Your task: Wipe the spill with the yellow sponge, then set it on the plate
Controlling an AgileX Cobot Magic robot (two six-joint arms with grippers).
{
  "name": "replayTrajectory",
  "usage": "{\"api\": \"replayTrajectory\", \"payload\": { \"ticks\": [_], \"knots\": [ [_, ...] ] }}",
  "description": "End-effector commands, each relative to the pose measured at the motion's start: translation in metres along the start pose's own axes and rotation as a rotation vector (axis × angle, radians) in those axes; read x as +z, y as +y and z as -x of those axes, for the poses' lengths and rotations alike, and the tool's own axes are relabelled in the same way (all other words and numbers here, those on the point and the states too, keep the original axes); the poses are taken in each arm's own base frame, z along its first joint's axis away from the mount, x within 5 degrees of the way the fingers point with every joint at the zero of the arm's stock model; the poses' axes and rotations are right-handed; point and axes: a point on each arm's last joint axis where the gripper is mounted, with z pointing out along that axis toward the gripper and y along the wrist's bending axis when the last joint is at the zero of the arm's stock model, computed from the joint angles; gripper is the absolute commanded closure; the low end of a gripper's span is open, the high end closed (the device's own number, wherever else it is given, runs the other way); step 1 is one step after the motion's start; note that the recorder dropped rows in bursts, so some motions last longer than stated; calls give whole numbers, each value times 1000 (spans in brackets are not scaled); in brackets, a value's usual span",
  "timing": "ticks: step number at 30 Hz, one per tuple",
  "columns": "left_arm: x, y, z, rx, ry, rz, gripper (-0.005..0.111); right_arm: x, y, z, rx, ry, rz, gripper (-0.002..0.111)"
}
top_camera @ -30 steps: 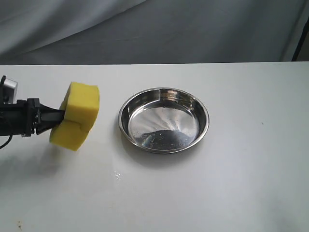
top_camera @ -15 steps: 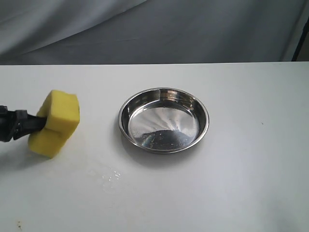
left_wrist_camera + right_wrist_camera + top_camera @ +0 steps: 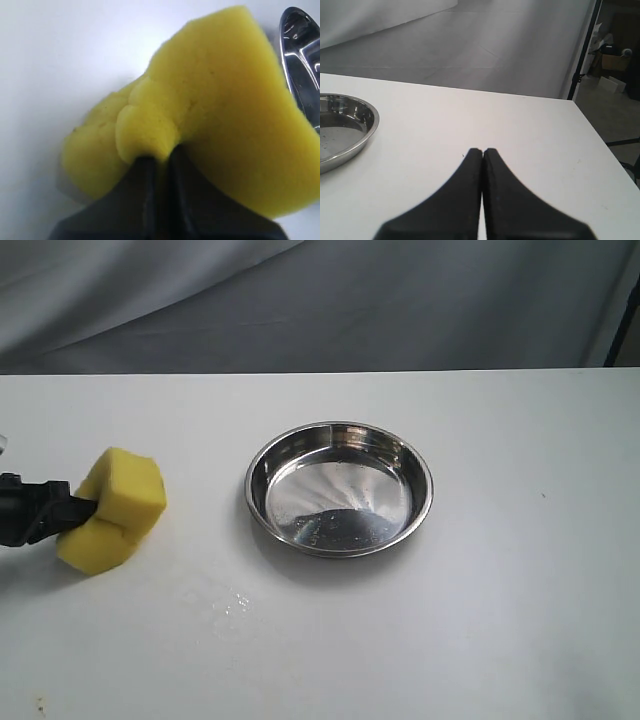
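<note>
My left gripper [image 3: 82, 508] [image 3: 161, 159] is shut on the yellow sponge [image 3: 112, 509] [image 3: 210, 105], pinching its middle so the foam bulges to both sides. The sponge rests low on the white table at the far left. The plate [image 3: 340, 436] [image 3: 368, 125] [image 3: 299, 50] sits empty at the table's centre, to the right of the sponge. A faint wet smear with small droplets [image 3: 228, 602] lies on the table in front of the plate's left side; no amber puddle shows. My right gripper [image 3: 482, 151] is shut and empty above bare table, out of the exterior view.
A grey cloth backdrop [image 3: 320, 300] hangs behind the table's far edge. The table's right edge [image 3: 600, 140] drops off to a floor with a dark stand and boxes beyond.
My left gripper has pulled the sponge leftward and lowered it toward the table. The wet smear in front of the plate was already visible before the sponge moved away.
</note>
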Motion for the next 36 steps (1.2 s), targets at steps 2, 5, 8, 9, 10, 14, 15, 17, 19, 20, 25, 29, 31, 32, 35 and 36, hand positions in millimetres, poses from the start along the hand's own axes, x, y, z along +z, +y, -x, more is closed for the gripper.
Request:
{"api": "replayTrajectory", "payload": {
  "ticks": [2,5,8,9,10,14,15,17,19,20,25,29,31,32,35,36],
  "knots": [
    [37,-8,-18,14,44,-55,107,0,0,0,9,-2,4,108],
    [54,-14,-17,-18,12,-167,107,0,0,0,9,-2,4,108],
    [63,-23,-8,-16,-22,-368,107,0,0,0,9,-2,4,108],
    [63,-25,-6,-14,-31,-402,107,0,0,0,9,-2,4,108],
    [62,-26,-2,-6,-43,-425,107,0,0,0,9,-2,4,108],
    [53,-27,10,12,-79,-420,107,0,0,0,9,-2,4,108],
    [49,-28,13,23,-92,-416,107,0,0,0,9,-2,4,108],
    [41,-31,18,52,-102,-415,107,0,0,0,9,-2,4,108],
    [31,-37,24,93,-113,-414,107,0,0,0,9,-2,4,108],
    [27,-41,27,113,-113,-415,107,0,0,0,9,-2,4,108],
    [18,-106,37,307,-110,-489,107,0,0,0,9,-2,4,108],
    [52,-165,15,466,-55,-573,107,0,0,0,9,-2,4,108],
    [69,-174,5,570,-24,-470,107,0,0,0,9,-2,4,108],
    [82,-183,-1,669,-3,-393,107,0,0,0,9,-2,4,108],
    [108,-209,-8,834,27,-184,107,0,0,0,9,-2,4,108],
    [112,-215,-7,859,20,-143,107,0,0,0,9,-2,4,108]
  ]
}}
